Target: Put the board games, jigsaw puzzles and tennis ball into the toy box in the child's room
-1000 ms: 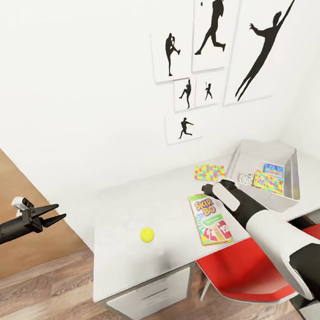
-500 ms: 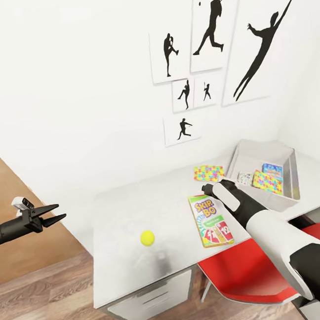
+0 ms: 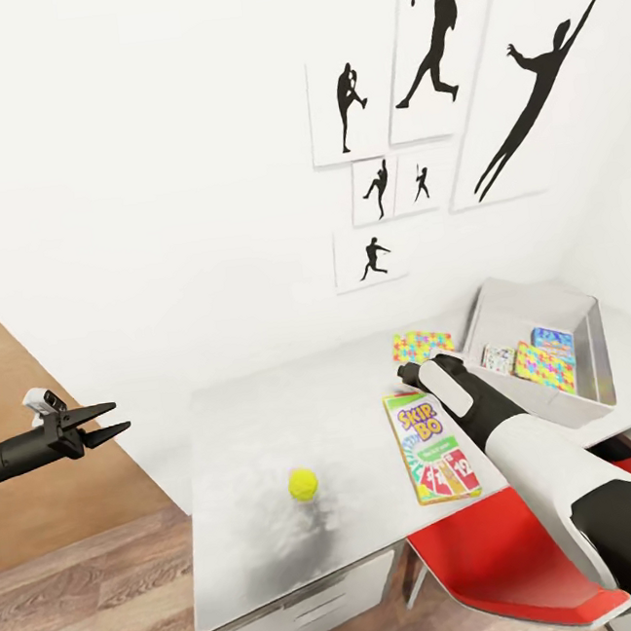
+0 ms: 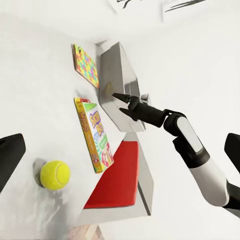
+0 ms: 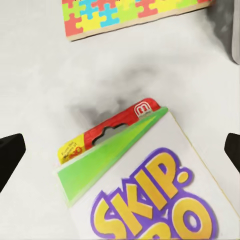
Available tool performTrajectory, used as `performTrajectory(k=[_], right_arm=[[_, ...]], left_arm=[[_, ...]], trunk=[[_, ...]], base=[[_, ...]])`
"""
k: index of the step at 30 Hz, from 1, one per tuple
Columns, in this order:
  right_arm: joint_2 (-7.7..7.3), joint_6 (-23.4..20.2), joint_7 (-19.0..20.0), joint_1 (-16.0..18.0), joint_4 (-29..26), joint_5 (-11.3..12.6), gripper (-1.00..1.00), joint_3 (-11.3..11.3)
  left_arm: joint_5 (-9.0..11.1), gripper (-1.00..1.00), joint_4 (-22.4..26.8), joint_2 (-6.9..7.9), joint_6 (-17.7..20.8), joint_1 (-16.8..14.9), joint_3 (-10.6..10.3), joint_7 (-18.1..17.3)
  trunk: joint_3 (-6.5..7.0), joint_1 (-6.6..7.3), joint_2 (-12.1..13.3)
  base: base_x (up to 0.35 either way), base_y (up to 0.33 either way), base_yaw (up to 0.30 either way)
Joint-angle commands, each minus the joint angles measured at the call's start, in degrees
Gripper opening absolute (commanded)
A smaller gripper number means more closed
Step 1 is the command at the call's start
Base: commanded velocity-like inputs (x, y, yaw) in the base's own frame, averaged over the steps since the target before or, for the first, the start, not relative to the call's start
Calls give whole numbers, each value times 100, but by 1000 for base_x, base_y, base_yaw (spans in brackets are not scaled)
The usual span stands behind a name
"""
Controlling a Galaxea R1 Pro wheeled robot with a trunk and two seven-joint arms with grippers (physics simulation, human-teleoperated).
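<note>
Board game (image 3: 432,445) lettered SKIP BO, flat on table (image 3: 251,519), jigsaw puzzle (image 3: 421,346) beyond

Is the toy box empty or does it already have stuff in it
Not empty. The head view shows the toy box already holding a jigsaw puzzle and other flat colourful items, while the Skip-Bo game and tennis ball lie outside on the table.

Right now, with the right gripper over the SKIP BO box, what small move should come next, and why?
Probably ease the right gripper straight down onto the top end of the SKIP BO box. Its fingers look spread wide in the right wrist view, with that end of the box between them, flat on the table. The toy box sits close beside.
</note>
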State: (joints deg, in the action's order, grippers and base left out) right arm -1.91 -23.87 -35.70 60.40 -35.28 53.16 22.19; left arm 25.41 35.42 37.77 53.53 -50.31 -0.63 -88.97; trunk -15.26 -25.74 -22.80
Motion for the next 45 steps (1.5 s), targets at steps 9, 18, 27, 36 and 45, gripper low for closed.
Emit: performTrajectory(k=[9,18,27,36,45], right_arm=[[3,-21,-43,7,-8,28,100,40],[7,-21,-42,7,-12,31,100,40],[6,-21,-42,7,-11,29,100,46],[-4,-23,-42,7,-4,27,100,43],[-7,-21,-42,7,20,27,100,52]], left_arm=[[0,100,0,2,60,-5,-7,-24],[4,100,0,9,61,-5,-7,-24],[6,100,0,42,61,-5,-7,-24],[8,100,0,46,61,-5,-7,-24],[6,100,0,54,61,-5,-7,-24]], trunk=[[-11,-5,-12],[-9,-5,-12],[36,-5,-12],[47,-5,-12],[48,-5,-12]], base=[[98,47,0],[36,16,-7],[97,80,-170],[7,6,-43],[0,0,-1]])
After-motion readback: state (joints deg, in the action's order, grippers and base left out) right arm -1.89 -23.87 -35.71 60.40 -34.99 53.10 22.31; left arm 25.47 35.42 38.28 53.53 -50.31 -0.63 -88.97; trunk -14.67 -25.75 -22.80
